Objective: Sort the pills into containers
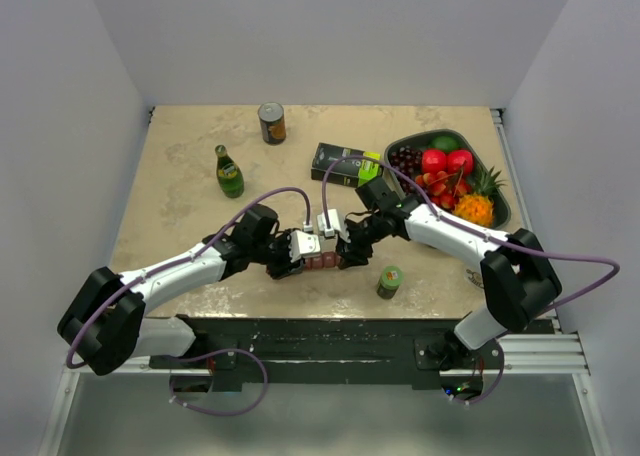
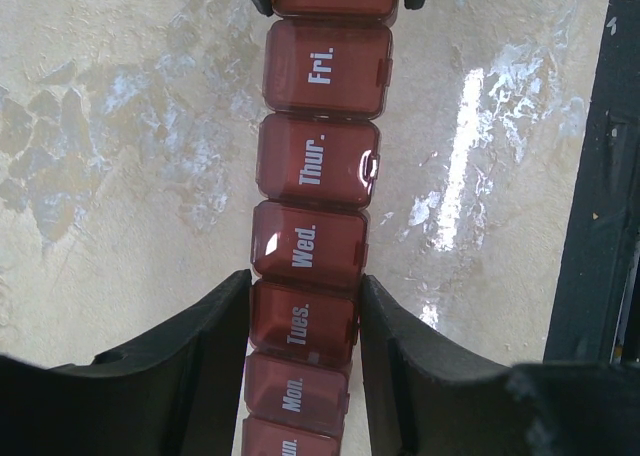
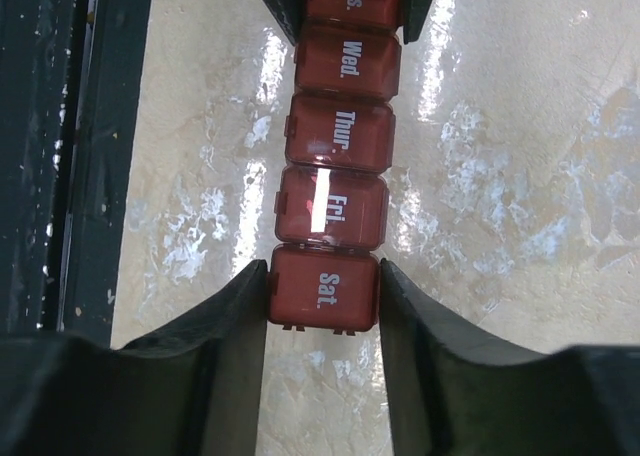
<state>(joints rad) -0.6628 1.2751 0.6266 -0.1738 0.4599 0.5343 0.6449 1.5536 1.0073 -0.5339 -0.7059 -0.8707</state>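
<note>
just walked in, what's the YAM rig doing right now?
Both arms are on the maroon pill organizer, which lies flat on the table. The left gripper is clamped across it at Tues. The right gripper straddles the Sat. end; whether it grips is unclear. The lids in view are closed, and no loose pills show.

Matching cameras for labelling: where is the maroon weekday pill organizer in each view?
Top external: pill organizer lies just below the picture's centre.
Left wrist: it runs vertically down the middle, Fri. high, Mon. low.
Right wrist: it is vertical and central, with Sat. lowest.
Shared landmark: dark front rail, at the right side in left wrist and the left side in right wrist.
</note>
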